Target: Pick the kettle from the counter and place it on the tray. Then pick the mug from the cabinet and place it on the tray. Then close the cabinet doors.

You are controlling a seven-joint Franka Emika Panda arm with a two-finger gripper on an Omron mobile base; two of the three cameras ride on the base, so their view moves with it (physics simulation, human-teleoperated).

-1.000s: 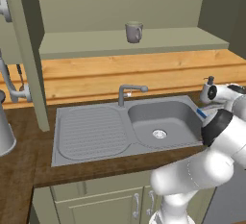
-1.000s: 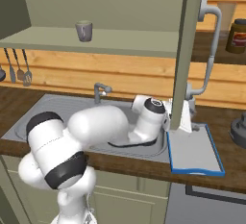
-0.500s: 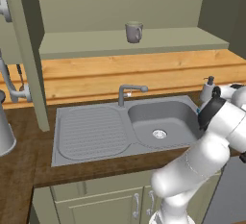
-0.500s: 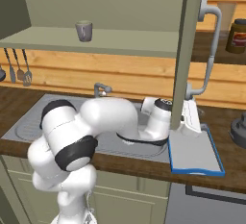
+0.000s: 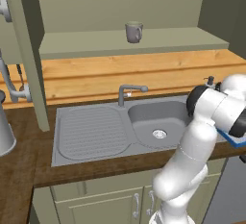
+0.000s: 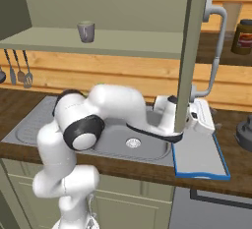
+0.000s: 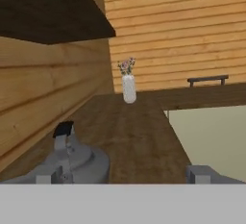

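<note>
Sage-green wall cabinet [image 5: 129, 45] spans the top of both base views, its interior shelf bare but for the small grey mug [image 5: 134, 31], which stands upright near the shelf's middle; one cabinet door [image 6: 189, 51] hangs open edge-on in the right base view, with a silver bar handle [image 6: 216, 51] beside it. Below it runs a pale wood-plank wall, then the dark brown tabletop [image 5: 19, 170] enclosing a grey steel sink [image 5: 91, 131] with a ribbed drainer, a basin and a tap [image 5: 129, 92]. The white arm [image 6: 83, 125] reaches low across the basin toward the right end of the tabletop. The blue-rimmed tray [image 6: 199, 157] lies flat just right of the sink, nothing on its visible pale surface. In the hand view the dark grey kettle [image 7: 72, 158], upright with its black-topped handle, sits on the tabletop low at left, just ahead of the end effector [image 7: 122, 175], whose fingertips [image 7: 199, 174] stand spread wide apart, holding nothing. Farther along the tabletop stands a small white vase [image 7: 128, 87] of flowers. A tall pale grey vessel [image 5: 4, 131] stands at the far left.
</note>
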